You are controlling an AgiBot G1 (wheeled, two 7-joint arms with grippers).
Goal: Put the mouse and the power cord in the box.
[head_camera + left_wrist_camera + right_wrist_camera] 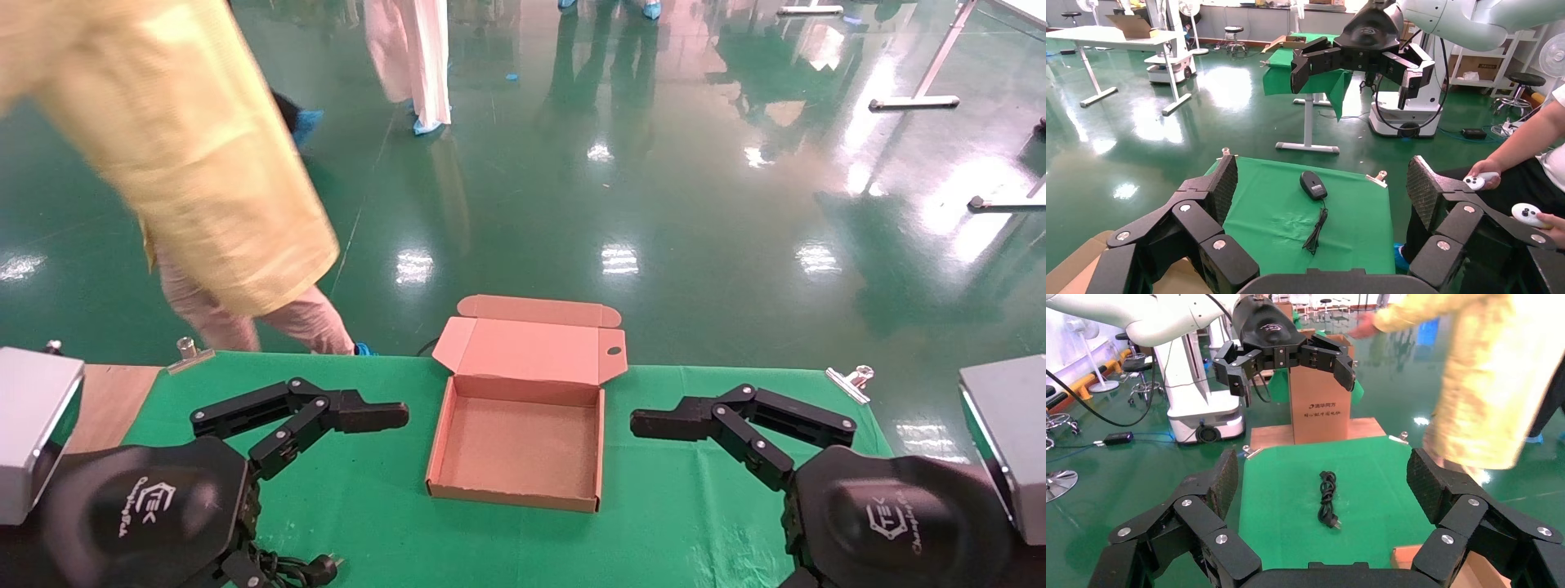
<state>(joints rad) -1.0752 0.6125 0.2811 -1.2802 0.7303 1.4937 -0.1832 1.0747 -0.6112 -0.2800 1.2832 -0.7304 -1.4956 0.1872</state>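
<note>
The tan box [448, 425] lies open at the middle of the green cloth, its lid [531, 347] folded back and its inside bare. My left gripper [384, 416] hovers to its left, my right gripper [654, 425] to its right, both pointing at the box. The left wrist view looks between open fingers [1223, 184] at the black mouse [1313, 184] and its thin cable [1315, 229], far off on the cloth. Between the right gripper's open fingers [1425, 478], the bundled power cord [1327, 499] lies far off. Part of it [302, 566] shows under my left arm.
A person in a yellow coat [188, 163] walks behind the table's left end. Metal clips [192, 351] [850, 380] hold the cloth at the far corners. Bare wood [106, 392] and a tall carton [1319, 404] lie past the cloth's left edge.
</note>
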